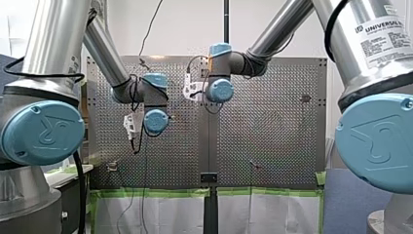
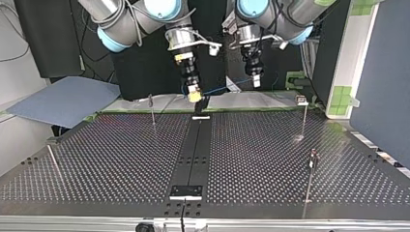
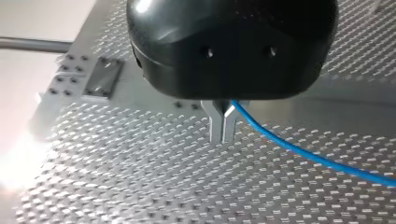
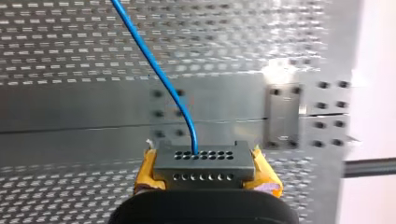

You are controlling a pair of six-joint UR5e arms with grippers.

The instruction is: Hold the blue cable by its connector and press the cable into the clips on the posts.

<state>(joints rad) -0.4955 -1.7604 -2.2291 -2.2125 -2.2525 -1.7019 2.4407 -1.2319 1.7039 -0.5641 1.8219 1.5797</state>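
In the right wrist view my right gripper (image 4: 205,179) is shut on the grey connector (image 4: 203,161), which sits between its yellow pads (image 4: 145,175). The blue cable (image 4: 154,65) rises out of one of the connector's holes. In the left wrist view my left gripper (image 3: 222,130) has its metal fingers shut on the blue cable (image 3: 299,151), which trails off to one side over the perforated plate. In the top view my right gripper (image 2: 196,94) and my left gripper (image 2: 255,79) hang side by side at the table's far edge, with the blue cable (image 2: 217,90) spanning between them.
Thin posts with clips stand on the perforated table (image 2: 121,159): one (image 2: 152,110) at the far left of the top view, two (image 2: 303,116) (image 2: 312,174) at its right, and a leaning rod (image 2: 53,162) at its near left. A dark strip (image 2: 193,150) runs down the middle.
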